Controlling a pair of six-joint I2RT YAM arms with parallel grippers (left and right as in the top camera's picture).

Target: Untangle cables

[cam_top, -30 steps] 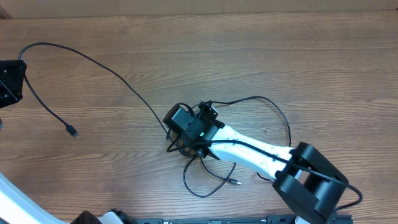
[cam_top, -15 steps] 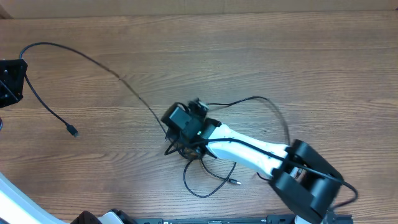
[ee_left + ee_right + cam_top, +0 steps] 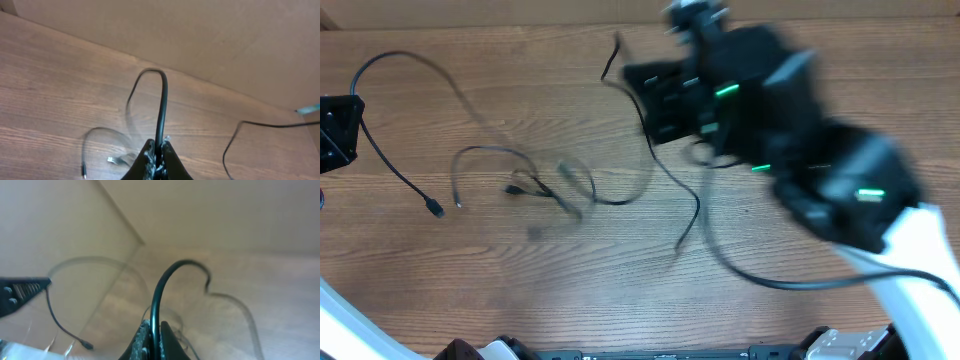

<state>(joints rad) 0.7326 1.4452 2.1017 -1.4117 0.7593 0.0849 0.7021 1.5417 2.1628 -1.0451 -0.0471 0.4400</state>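
Note:
Thin black cables lie spread over the wooden table. At the far left my left gripper (image 3: 350,110) is shut on one cable (image 3: 395,175), which arcs away and ends in a plug (image 3: 435,208). In the left wrist view that cable (image 3: 162,100) rises from between the shut fingers (image 3: 159,152). My right gripper (image 3: 632,78) is raised high near the back and blurred. It is shut on another cable (image 3: 665,170) that hangs down to the table. In the right wrist view this cable (image 3: 165,280) curves up out of the right gripper (image 3: 154,329). Blurred loose loops (image 3: 535,180) lie mid-table.
The right arm (image 3: 840,190) crosses the right half of the overhead view, with its own thick black cable (image 3: 790,282) looping below it. A brown wall (image 3: 200,35) runs along the table's far edge. The left gripper's tip (image 3: 20,291) shows in the right wrist view.
The right gripper has shut on a cable in the tangle and swung up and back with it. The knot has come apart, and loops are strewn left across the table's middle.

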